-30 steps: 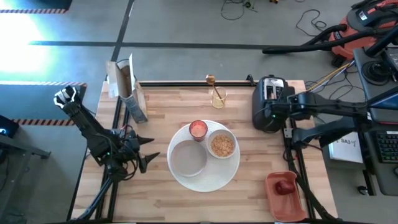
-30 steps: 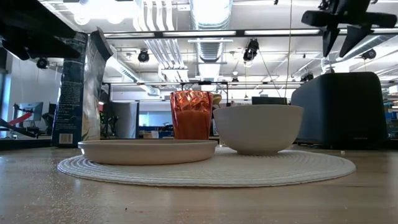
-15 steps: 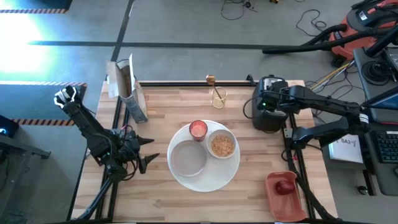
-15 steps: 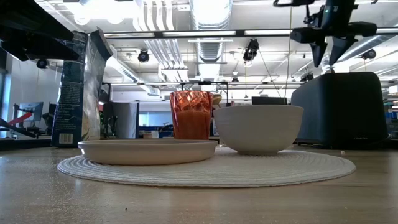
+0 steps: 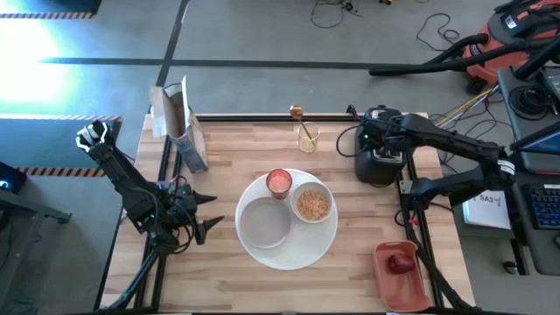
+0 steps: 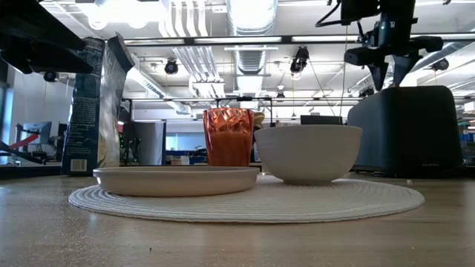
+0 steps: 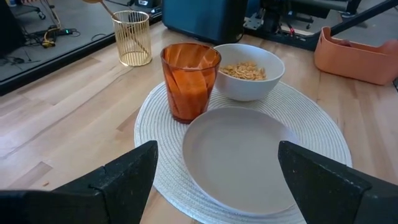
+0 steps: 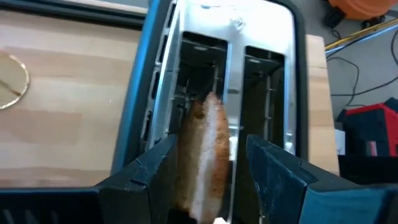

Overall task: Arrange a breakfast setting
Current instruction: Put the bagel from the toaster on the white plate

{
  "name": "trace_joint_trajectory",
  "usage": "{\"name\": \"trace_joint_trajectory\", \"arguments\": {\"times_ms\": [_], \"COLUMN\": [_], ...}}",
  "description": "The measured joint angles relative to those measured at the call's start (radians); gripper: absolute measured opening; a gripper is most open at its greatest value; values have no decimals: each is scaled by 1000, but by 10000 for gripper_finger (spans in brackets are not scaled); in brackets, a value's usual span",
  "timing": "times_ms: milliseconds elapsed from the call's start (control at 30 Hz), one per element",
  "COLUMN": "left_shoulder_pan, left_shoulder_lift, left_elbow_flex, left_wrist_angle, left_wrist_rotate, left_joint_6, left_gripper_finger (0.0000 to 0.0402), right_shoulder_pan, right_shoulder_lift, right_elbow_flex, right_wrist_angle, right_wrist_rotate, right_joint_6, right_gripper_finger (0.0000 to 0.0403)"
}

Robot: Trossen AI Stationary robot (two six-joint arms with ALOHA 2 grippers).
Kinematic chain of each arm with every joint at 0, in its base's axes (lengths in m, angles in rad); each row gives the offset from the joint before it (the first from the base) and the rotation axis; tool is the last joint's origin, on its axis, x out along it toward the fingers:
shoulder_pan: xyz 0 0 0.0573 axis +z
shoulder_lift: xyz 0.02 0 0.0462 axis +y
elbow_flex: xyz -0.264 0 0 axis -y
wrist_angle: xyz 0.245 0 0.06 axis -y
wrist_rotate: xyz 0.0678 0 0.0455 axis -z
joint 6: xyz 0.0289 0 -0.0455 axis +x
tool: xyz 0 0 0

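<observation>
Brown and crusty, the toast slice (image 8: 204, 155) stands on edge in one slot of the black, steel-topped toaster (image 5: 378, 157) at the table's far right, and the right gripper (image 8: 211, 180) hangs directly over it with its fingers spread to either side, gripping nothing. The left gripper (image 7: 214, 180) waits wide open at the table's left side, facing the woven round placemat (image 5: 289, 254) that carries the smaller white plate (image 5: 264, 223), the pink-red cup (image 5: 278, 182) and the white bowl (image 5: 312, 204) of cereal.

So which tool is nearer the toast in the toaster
Right. The right tool sits directly over the toast slice, fingers straddling it; the left tool waits across the table, beyond the plate.
</observation>
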Motion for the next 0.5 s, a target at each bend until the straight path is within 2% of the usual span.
{"name": "trace_joint_trajectory", "arguments": {"times_ms": [500], "left_shoulder_pan": [0], "left_shoulder_lift": [0], "left_elbow_flex": [0], "left_wrist_angle": [-13], "left_wrist_rotate": [11], "left_joint_6": [-26], "left_gripper_finger": [316], "right_shoulder_pan": [-1], "right_shoulder_lift": [11], "right_elbow_flex": [-62], "right_wrist_angle": [47], "right_wrist_rotate": [-25], "right_joint_6": [-23], "right_gripper_finger": [178]}}
